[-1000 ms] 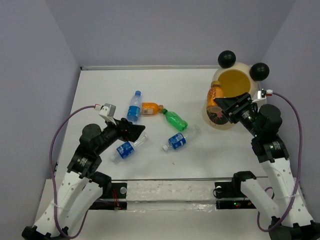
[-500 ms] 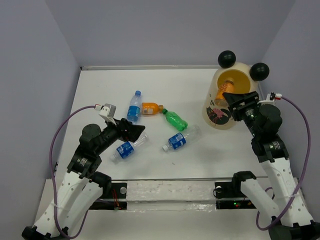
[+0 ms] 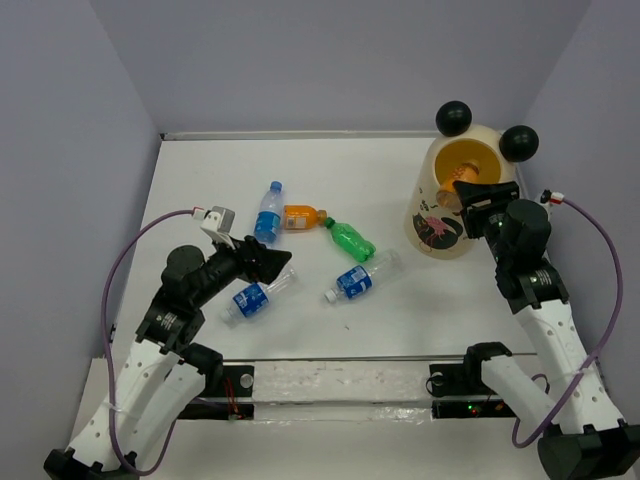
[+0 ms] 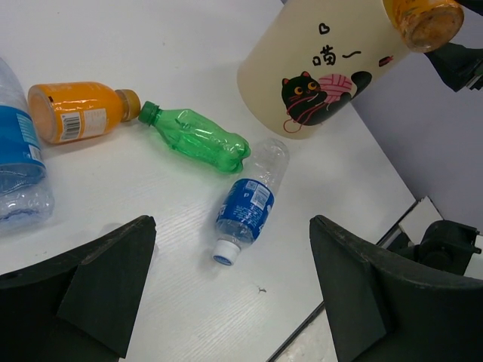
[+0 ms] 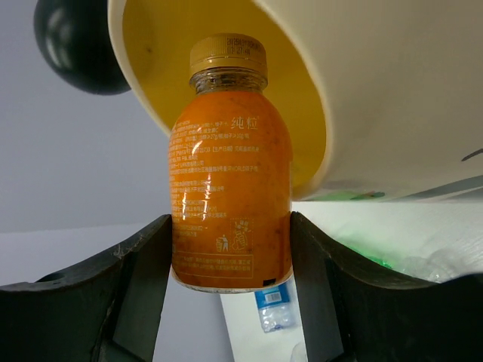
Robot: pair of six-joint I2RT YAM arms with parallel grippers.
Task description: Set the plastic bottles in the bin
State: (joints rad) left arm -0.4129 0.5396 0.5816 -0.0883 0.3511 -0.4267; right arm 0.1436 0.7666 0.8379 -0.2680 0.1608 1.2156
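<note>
The cream bin (image 3: 432, 225) with black ball ears stands at the right; it also shows in the left wrist view (image 4: 302, 68) and the right wrist view (image 5: 392, 90). My right gripper (image 3: 478, 193) (image 5: 230, 222) is shut on an orange bottle (image 3: 462, 186) (image 5: 230, 181) and holds it at the bin's yellow mouth, cap toward the inside. My left gripper (image 3: 272, 265) (image 4: 230, 226) is open and empty, above the table near a clear blue-labelled bottle (image 3: 255, 296). On the table lie another orange bottle (image 3: 303, 216) (image 4: 79, 111), a green bottle (image 3: 350, 240) (image 4: 198, 136) and two more clear bottles (image 3: 268, 212) (image 3: 357, 279) (image 4: 249, 204).
Grey walls close the table at the back and on both sides. The table's near edge (image 4: 355, 264) runs across the lower right of the left gripper's view. The held orange bottle shows at the top right of the left wrist view (image 4: 423, 19).
My right gripper has carried the orange bottle from the bin's left side to over its mouth. The left arm and the bottles on the table have not moved.
</note>
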